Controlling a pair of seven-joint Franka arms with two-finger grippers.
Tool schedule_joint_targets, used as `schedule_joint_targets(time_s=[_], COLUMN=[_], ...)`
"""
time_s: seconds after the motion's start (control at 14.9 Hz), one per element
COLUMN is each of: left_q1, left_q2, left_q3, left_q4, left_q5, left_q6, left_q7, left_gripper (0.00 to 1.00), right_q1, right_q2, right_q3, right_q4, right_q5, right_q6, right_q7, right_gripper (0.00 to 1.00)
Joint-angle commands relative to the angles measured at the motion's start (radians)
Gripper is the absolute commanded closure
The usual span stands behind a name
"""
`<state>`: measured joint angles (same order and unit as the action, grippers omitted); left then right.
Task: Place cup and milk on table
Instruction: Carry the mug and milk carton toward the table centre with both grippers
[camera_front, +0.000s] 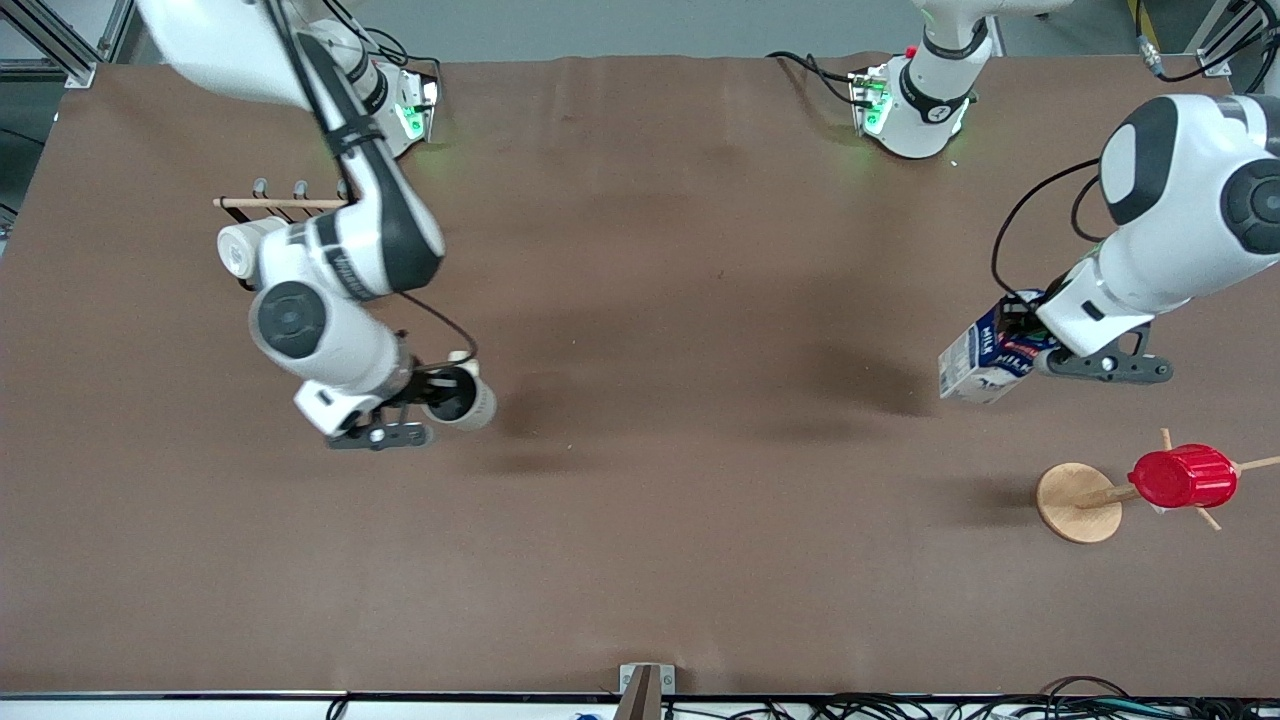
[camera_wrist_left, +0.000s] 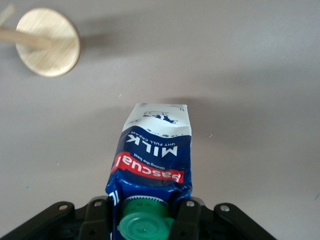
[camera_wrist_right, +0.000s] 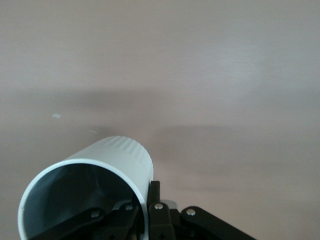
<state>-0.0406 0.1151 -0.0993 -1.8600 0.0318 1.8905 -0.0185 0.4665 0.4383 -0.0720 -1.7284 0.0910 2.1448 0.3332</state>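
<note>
L gripper pinches the milk by its cap end, up over the table w/ carton hanging below jaws; R gripper clamps the cup wall, one finger inside rim.

arms: glossy white, dark grey joints | black cables | end effectors: black, silver screws
</note>
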Motion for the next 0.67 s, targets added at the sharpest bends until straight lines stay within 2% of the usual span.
schedule_joint_targets(time_s=[0.0,0.34,0.6], left_q1=[-0.059,-0.231,-0.359], left_q2=[0.044,0.115,0.234], left_q3=[-0.007,-0.007,-0.007], left_q4=[0.096,0.162,0.260], left_q5=[0.019,0.017,0.005], left_q6=[-0.034,-0.048,-0.048], left_q7=[-0.076,-0.242,-0.380], left_gripper=[0.81,0.81,0.81], right_q1=[0.102,0.202,0.256], right_q2=[0.063,0.131,0.198], right_q3=[-0.012,-0.011,-0.011], right_q4=[0.009,0.049,0.111], right_q5=[0.006,0.010,0.010], right_q6=[0.088,0.110,0.145], right_q7=[0.081,0.177,0.280], right_gripper=[1.00,1.00,0.99])
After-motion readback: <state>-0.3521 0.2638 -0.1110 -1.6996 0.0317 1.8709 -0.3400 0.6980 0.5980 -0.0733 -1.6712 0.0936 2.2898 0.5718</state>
